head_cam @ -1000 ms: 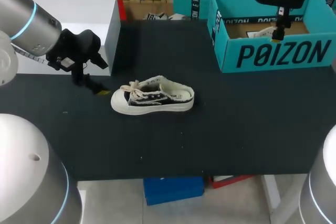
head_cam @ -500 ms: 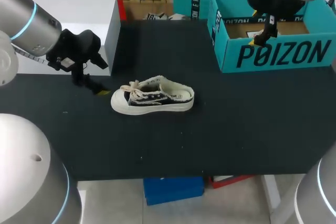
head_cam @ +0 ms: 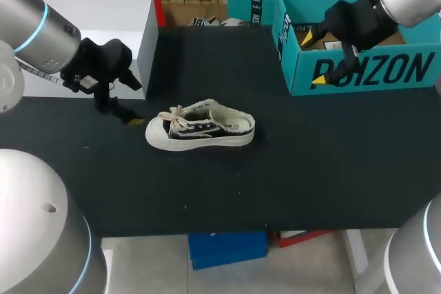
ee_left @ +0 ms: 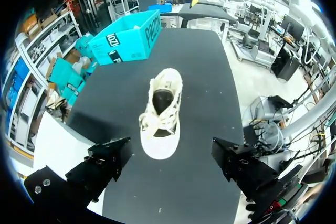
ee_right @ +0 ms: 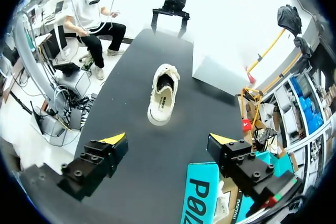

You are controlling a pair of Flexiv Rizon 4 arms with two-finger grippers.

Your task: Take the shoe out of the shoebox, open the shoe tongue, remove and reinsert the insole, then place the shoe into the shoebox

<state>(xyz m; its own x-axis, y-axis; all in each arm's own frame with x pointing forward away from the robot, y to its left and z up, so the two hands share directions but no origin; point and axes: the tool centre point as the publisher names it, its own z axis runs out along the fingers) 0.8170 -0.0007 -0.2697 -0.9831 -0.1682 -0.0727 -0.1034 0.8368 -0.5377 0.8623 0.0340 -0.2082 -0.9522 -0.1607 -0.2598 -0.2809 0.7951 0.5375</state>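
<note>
A cream and black shoe (head_cam: 200, 127) lies on its sole on the black table, toe toward my left arm, laces loose. My left gripper (head_cam: 120, 109) stands open just off the toe, and the shoe (ee_left: 161, 114) lies straight ahead of its spread fingers (ee_left: 105, 161). The teal shoebox (head_cam: 413, 67) stands at the back right. In front of its left end my right gripper (head_cam: 313, 58) hangs open and empty, tilted toward the shoe (ee_right: 163, 95), with the shoebox (ee_right: 202, 203) beside one finger. My left gripper (ee_right: 170, 17) shows beyond the shoe.
A white box (head_cam: 96, 25) stands at the table's back left, close behind my left arm. Bare black tabletop (head_cam: 310, 163) stretches between the shoe, the shoebox and the front edge.
My right gripper has come away from above the shoebox, moving left and forward over its front wall and tilting toward the shoe. The left arm and the shoe have kept still.
</note>
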